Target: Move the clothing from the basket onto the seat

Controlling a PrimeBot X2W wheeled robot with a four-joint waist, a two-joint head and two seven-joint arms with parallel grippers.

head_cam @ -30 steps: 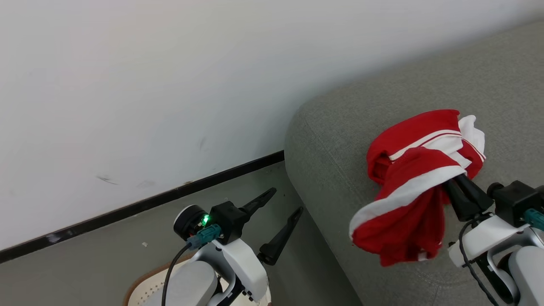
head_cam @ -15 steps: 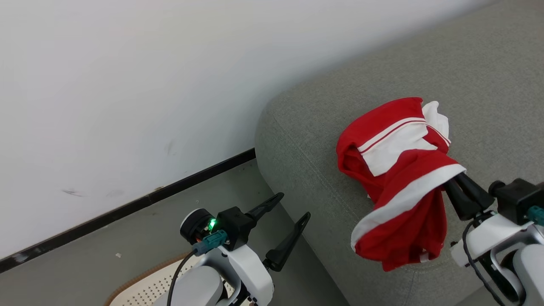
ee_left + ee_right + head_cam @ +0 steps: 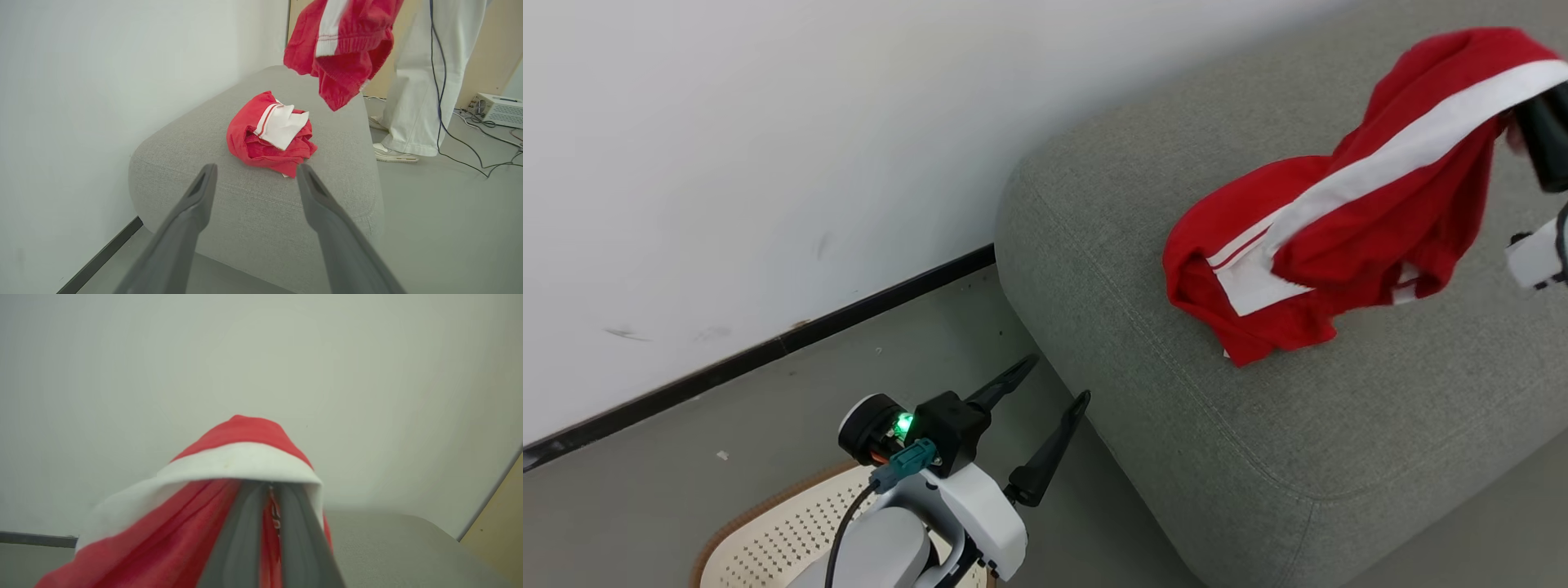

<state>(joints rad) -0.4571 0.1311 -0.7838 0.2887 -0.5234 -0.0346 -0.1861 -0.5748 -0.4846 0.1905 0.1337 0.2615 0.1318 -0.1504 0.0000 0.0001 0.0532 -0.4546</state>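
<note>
Head view, against the picture a second back: the right gripper (image 3: 269, 486) has gone up and further in over the large grey fabric-upholstered seat (image 3: 1258, 441). The camera has shifted too, so only the relation is noted. The bright red garment with the broad white stripe (image 3: 1409, 184), then sagging over the seat's front edge, is now carried above its top.

Right fingers are seen pressed together on a fold of this garment, red cloth pinched between them and the white band draped over the tips.

A second red garment with a white panel (image 3: 271, 136) is found crumpled on the seat, near its rounded corner.

Judged: transport is nearly finished and lowering and release are still owed.

The left gripper (image 3: 1058, 380) is held spread wide with nothing in it, its fingers over the floor between the seat and the cream perforated basket with a brown rim (image 3: 768, 543), which is partly covered by the arm. No clothing is seen in the exposed part.

The left wrist view alone separates the two garments, the carried one hanging clear above the lying one. It also takes in a person's white-trousered legs (image 3: 412, 81) beyond the seat
</note>
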